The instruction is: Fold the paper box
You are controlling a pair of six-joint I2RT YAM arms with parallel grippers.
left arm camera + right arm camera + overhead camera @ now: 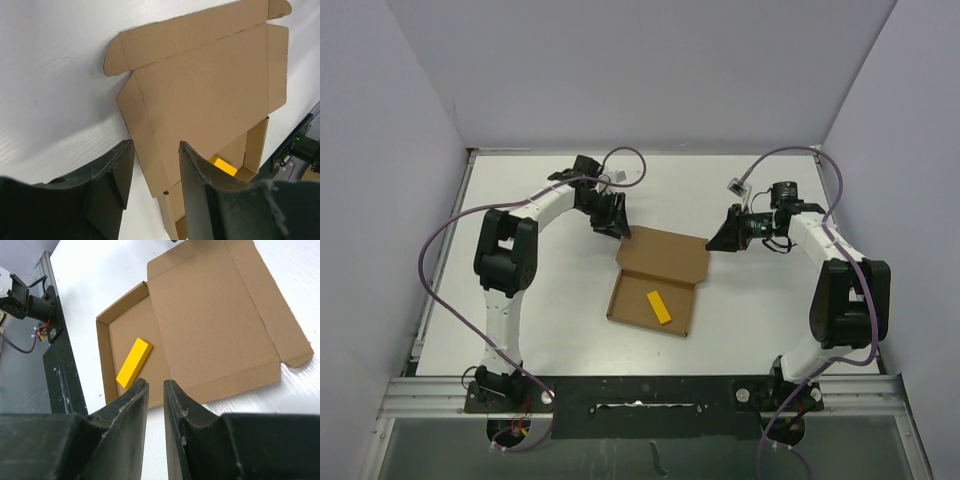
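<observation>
White table [570,330]: paper box [665,255] lies open; left gripper [155,147] half-wide, right gripper [155,385] narrow, empty.

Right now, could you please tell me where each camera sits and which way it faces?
Top external: above and behind the arms, looking down on the table; both arms show, the left hand and right hand flanking the paper box.
Left wrist: behind the left hand, past the box's far-left corner, looking back over its open lid; its own fingers show.
Right wrist: behind the right hand beside the box, looking across the lid to the yellow bar; its own fingers show.
Shared: all three see box and bar.
</observation>
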